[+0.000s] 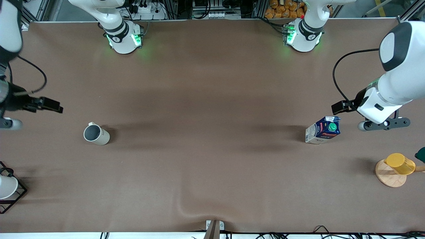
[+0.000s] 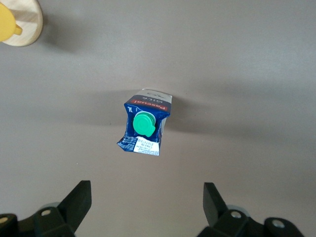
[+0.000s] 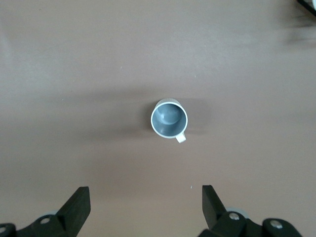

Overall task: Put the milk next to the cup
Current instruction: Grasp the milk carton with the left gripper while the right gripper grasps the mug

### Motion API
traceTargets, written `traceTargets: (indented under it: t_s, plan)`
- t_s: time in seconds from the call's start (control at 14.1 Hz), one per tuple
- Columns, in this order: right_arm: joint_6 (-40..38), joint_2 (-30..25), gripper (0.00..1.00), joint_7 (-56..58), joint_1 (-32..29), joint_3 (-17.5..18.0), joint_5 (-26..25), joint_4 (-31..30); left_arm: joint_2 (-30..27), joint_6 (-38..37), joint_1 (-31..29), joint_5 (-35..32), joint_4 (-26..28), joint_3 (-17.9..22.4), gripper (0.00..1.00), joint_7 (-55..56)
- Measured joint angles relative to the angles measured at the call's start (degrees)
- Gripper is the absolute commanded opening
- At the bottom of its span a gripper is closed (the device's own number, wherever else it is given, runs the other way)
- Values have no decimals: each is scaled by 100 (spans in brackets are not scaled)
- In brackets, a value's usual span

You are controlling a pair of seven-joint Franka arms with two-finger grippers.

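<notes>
The left gripper point(image 2: 144, 207), jaws wide and empty, hangs above the table at about three o'clock of the upright milk point(image 1: 323, 129), probably light and dentable, best pinched across its white lower sides.

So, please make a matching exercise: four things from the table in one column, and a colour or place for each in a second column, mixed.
Things:
1. milk
2. cup
3. yellow cup
4. left gripper

Descriptions:
A. grey inside, toward the right arm's end
B. stands on a round wooden base
C. open, empty, up over the table beside the carton
D. green screw cap

Pairs: 1-D, 2-A, 3-B, 4-C
</notes>
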State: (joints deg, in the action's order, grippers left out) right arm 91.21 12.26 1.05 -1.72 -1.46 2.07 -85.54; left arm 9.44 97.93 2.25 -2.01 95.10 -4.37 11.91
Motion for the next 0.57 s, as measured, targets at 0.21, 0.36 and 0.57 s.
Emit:
traceTargets:
  t_s: [0.21, 0.36, 0.57]
  plan:
    - [719, 146, 100, 456, 2, 2, -4, -588, 165, 339, -35, 0, 196, 15, 100, 0]
    - [1178, 204, 98, 688, -10, -6, -10, -1056, 381, 603, -84, -3, 258, 17, 100, -129]
    - [1500, 356, 95, 1048, -78, -25, -39, -1486, 749, 888, -105, -6, 271, 24, 100, -352]
